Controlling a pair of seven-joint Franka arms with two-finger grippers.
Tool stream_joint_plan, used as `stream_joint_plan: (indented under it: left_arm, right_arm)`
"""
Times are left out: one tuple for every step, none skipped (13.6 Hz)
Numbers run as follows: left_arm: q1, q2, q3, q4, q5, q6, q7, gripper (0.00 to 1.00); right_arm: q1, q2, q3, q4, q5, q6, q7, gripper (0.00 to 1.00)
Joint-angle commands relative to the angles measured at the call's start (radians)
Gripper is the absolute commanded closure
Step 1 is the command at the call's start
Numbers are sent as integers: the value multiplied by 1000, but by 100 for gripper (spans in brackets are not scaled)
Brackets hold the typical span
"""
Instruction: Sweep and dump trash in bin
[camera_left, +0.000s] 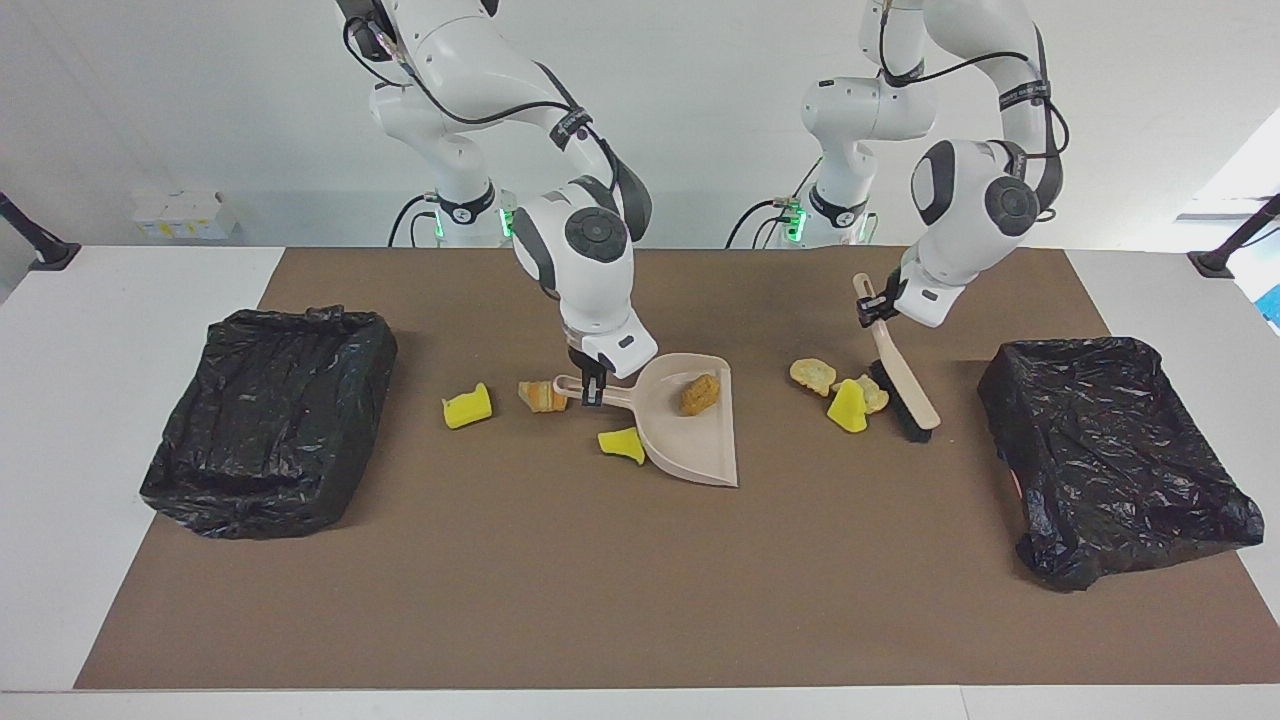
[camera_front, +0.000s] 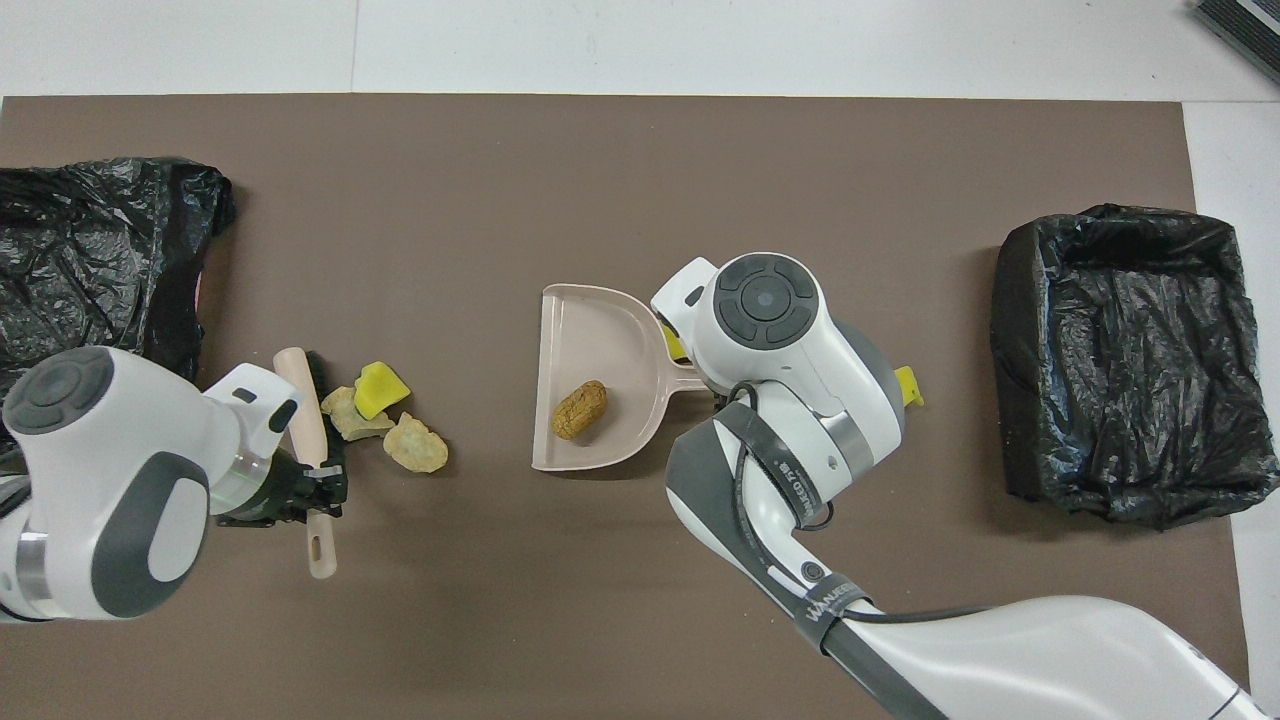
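My right gripper (camera_left: 592, 390) is shut on the handle of the beige dustpan (camera_left: 700, 440), which lies flat mid-table with one tan lump (camera_left: 700, 393) of trash in it. My left gripper (camera_left: 872, 310) is shut on the handle of the beige brush (camera_left: 905, 385); its bristles rest on the mat against a cluster of trash: a yellow chunk (camera_left: 847, 410) and two pale tan lumps (camera_left: 812, 375). On the dustpan's handle side lie a pastry piece (camera_left: 541, 396), a yellow chunk (camera_left: 467, 406) and another yellow chunk (camera_left: 622, 444).
Two black-lined bins stand on the brown mat: one (camera_left: 270, 415) at the right arm's end, one (camera_left: 1110, 450) at the left arm's end, close to the brush. In the overhead view my right arm (camera_front: 790, 400) covers the pastry piece.
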Motion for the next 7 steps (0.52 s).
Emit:
stream_joint_plan:
  left_arm:
    - [-132,32,7,-21,21,65,-179,100]
    - [-176,58,7,-15,20,87,-213,100]
    - [-190,75,7,-9,11,107,-219,100]
    - [-204,81,6,-1,-2,125,-218,100]
    - [-227,92,6,14,-34,139,-218,100]
    - [-234,98,6,20,-60,159,-216,100]
    - [-250,104,4,22,-66,191,-213,100]
  right_arm:
    - [-4,-26,4,-30,11,7,-21,100]
    - [-4,-27,4,-30,11,5,-21,100]
    - [-4,-27,4,-31,11,5,-21,100]
    - [-4,-27,4,-31,9,4,-21,100]
    - [-4,-27,4,-31,9,4,-21,100]
    - [-4,-27,4,-31,9,5,-21,100]
    - [-4,-27,4,-31,9,5,-21,100]
